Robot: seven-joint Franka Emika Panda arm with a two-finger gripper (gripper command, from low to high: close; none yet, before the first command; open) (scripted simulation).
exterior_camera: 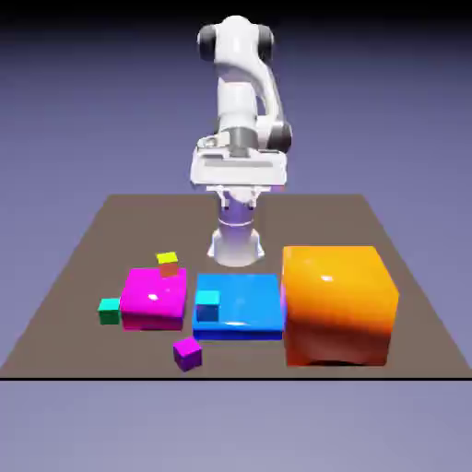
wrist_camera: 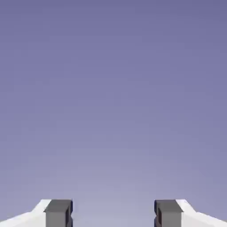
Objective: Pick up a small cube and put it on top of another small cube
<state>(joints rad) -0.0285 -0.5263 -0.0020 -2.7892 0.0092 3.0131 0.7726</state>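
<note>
Blue-violet backdrop, brown table (exterior_camera: 304,221) below it. Progress: nothing done yet as far as I can see; no small cube sits on another. Left to do: reach, grasp, lift, carry, set down, let go. My gripper (wrist_camera: 113,213) is spread wide, nothing between the tips; the hand view shows only backdrop, so I'm not looking at any cube. The small cube (exterior_camera: 110,311), the teal-green one I take as mine, lies on the table just beside the magenta block (exterior_camera: 154,300), on its outer side toward the exterior view's left. From my fingers it's well apart: lower, nearer the camera and off to that same left. Purple cube (exterior_camera: 187,354) is on the table nearer the camera, cyan cube (exterior_camera: 208,305) at the blue block (exterior_camera: 249,302); can't tell which is the base. Next should be turning down and reaching over; the magenta block could crowd my fingers.
</note>
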